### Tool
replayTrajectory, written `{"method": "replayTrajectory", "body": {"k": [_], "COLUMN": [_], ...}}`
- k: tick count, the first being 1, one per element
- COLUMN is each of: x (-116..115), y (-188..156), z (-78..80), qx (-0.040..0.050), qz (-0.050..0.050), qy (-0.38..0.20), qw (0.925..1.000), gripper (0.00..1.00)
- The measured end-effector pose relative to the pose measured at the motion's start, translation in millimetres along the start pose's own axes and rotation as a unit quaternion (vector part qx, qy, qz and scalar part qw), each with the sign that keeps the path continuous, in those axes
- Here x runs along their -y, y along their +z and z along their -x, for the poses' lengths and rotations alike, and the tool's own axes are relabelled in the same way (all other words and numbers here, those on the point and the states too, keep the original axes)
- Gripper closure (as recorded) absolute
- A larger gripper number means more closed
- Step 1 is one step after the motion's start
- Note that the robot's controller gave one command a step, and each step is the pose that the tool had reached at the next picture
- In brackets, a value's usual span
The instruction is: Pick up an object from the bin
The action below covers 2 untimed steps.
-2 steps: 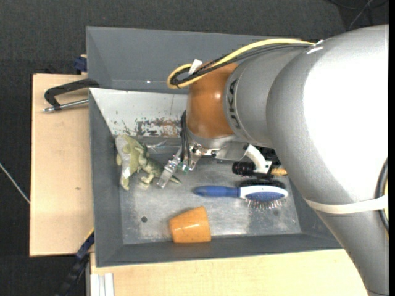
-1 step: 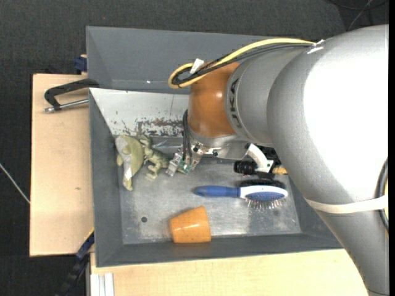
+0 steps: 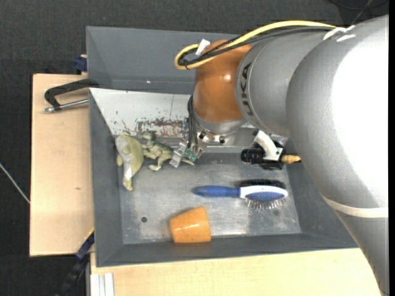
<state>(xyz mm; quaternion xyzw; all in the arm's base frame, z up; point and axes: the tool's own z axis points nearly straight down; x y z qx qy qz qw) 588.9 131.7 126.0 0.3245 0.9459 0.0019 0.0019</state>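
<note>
Plainly, the biggest worry is the arm itself: its grey bulk and orange wrist cover hang low over the right half of the grey bin, so a wrong sideways move could, I think, knock the far wall or sweep things about.

Next in size is the blue-handled hairbrush, lying flat on the floor in front of the wrist, well apart from the gripper. The orange cup lies on its side near the front wall and looks free to roll if nudged.

Over at the left-middle, a pale green toy figure and a darker olive one, perhaps a dinosaur, lie touching each other. The gripper sits low, just beside the olive one's right end, which makes that toy the likeliest pick. I cannot tell whether the gripper is clenched or released, nor whether it has anything.

From where I stand, the risk is a poor bite: the toy is lumpy and thin-limbed, so it could slip out or twist, and its pale neighbour might be dragged along or shoved against the wall.
</note>
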Motion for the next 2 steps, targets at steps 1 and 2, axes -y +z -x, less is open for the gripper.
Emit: {"method": "replayTrajectory", "body": {"k": [1, 2], "x": [-1.8, -3.3], "y": [-37.7, -60.0], "z": [0.7, 1.3], "qx": [0.0007, 0.0006], "qz": [0.001, 0.0], "qy": [-0.001, -0.002], "qw": [1.0, 1.0], "gripper": [1.0, 1.0]}}
